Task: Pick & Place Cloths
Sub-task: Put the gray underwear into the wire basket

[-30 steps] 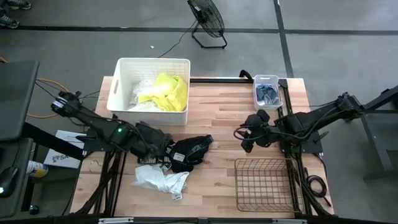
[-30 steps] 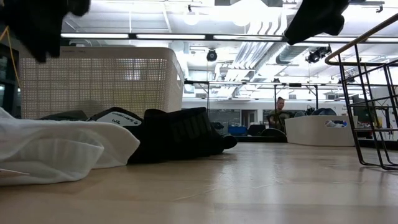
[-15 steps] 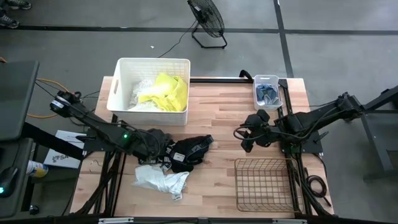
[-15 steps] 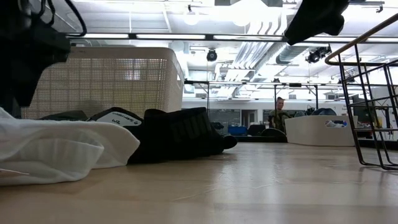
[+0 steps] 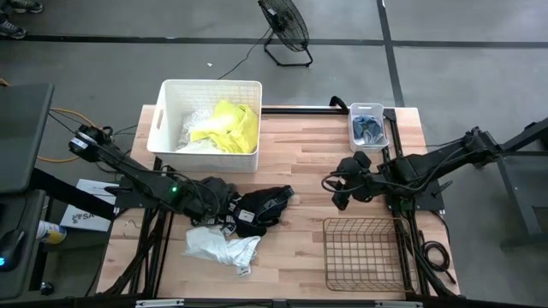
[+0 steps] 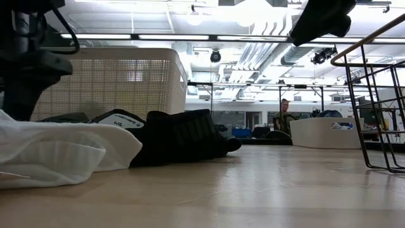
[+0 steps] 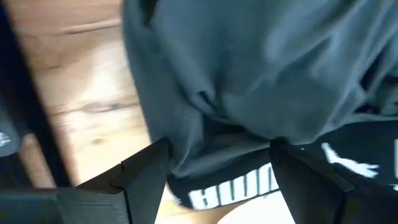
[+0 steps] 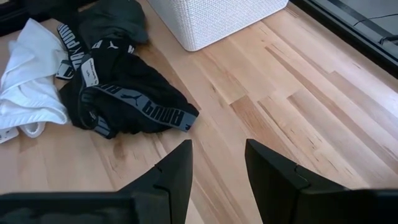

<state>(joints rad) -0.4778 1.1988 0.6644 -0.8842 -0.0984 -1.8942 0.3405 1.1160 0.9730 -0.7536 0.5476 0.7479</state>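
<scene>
A heap of black cloths (image 5: 259, 208) with white print lies mid-table, and a white cloth (image 5: 221, 246) lies spread on the wood in front of it. My left gripper (image 5: 216, 197) points down onto the heap's left end. It is open, with a dark grey fold (image 7: 236, 93) bulging between its fingers. A neon yellow cloth (image 5: 236, 124) and a white one lie in the white tub (image 5: 205, 88). My right gripper (image 5: 340, 190) hangs open above bare wood to the right of the heap, with nothing between its fingers (image 8: 217, 165). My left gripper comes at the dark grey cloth's fold (image 7: 205, 146) from above, pointing down, with one finger (image 7: 146, 171) on either side of it. The cloth lies slack on the heap. Whether the fingers touch it, I cannot tell.
A brown wire basket (image 5: 364, 252) stands at the near right corner. A small bin of grey-blue socks (image 5: 369, 127) sits at the far right. The tub stands at the far left. Bare wood lies between the heap and the basket. A person shows far off in the room (image 6: 285, 109).
My left gripper has come down from above onto the left end of the black heap and has rolled about its own axis on the way. Its fingers have stayed open. The cloths lie as before.
</scene>
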